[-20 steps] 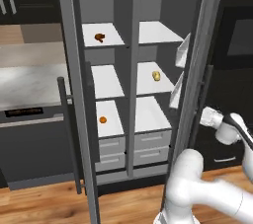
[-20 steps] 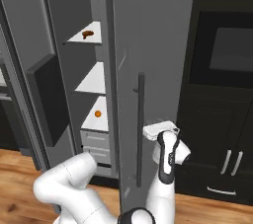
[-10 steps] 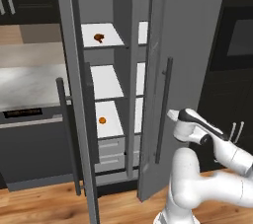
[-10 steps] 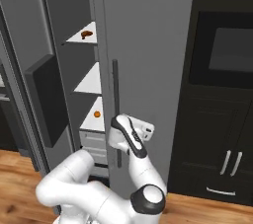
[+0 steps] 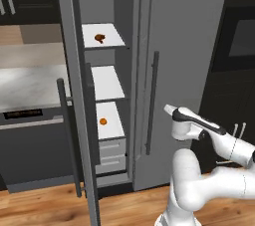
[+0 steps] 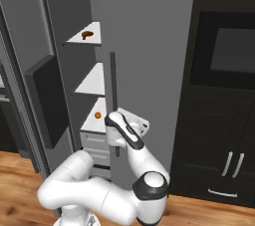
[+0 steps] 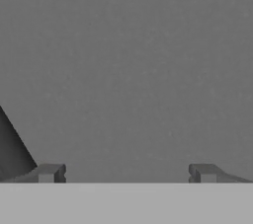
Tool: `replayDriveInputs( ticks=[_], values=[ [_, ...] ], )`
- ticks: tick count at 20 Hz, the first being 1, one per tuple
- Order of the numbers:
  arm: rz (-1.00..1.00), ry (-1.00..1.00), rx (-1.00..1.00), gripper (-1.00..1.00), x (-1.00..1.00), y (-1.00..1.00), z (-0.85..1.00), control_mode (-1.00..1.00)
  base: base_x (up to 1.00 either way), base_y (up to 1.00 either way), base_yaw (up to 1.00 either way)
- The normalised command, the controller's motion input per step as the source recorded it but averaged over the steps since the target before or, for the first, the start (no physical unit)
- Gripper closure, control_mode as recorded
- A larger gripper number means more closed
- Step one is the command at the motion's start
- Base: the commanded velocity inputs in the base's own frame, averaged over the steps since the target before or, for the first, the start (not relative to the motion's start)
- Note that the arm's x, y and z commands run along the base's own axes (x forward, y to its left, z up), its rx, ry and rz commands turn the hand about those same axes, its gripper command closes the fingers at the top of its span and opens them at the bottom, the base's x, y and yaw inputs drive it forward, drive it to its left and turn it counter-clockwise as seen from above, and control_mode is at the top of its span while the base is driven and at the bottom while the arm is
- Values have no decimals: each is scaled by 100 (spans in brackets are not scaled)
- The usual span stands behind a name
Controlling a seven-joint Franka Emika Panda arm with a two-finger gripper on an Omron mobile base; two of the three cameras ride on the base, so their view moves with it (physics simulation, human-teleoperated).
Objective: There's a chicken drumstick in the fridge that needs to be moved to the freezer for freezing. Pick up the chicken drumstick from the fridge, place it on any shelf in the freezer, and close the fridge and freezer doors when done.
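The chicken drumstick [image 5: 99, 38] [image 6: 86, 34], small and reddish-brown, lies on the top white shelf [image 5: 112, 41] of the freezer. The freezer door [image 5: 74, 95] [image 6: 35, 70] stands wide open to the left, its black dispenser panel [image 6: 47, 100] facing inward. The plain grey fridge door [image 5: 189, 46] [image 6: 149, 46] sits nearly shut. My gripper [image 7: 126, 173] [image 5: 167, 108] is open and empty, right up against the fridge door's grey face beside its vertical bar handle [image 5: 151, 103] [image 6: 113, 100].
A small orange ball [image 5: 103, 121] [image 6: 98, 115] lies on the lowest freezer shelf above grey drawers [image 5: 112, 153]. A light counter [image 5: 25, 80] runs left of the freezer door. A black wall oven and dark cabinets [image 6: 224, 56] stand to the right.
The fridge door has swung from open to nearly shut, hiding the fridge shelves. My arm followed it leftward and the jaws widened.
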Motion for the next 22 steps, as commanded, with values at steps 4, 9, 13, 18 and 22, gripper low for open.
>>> replayDriveInputs(
  ticks=[4, 9, 13, 18, 22],
  values=[
    [4, 0, 6, -100, 41, 1, 26, -100, 0, 0, 0],
    [1, 0, 2, -100, 56, 4, 24, -100, 0, 0, 0],
    [0, 0, 0, -100, 51, 11, 17, -100, 0, 0, 0],
    [0, 0, 0, -100, 16, 8, 21, -100, 0, 0, 0],
    [0, 1, 2, -100, -1, 0, 36, -100, 0, 0, 0]
  ],
)
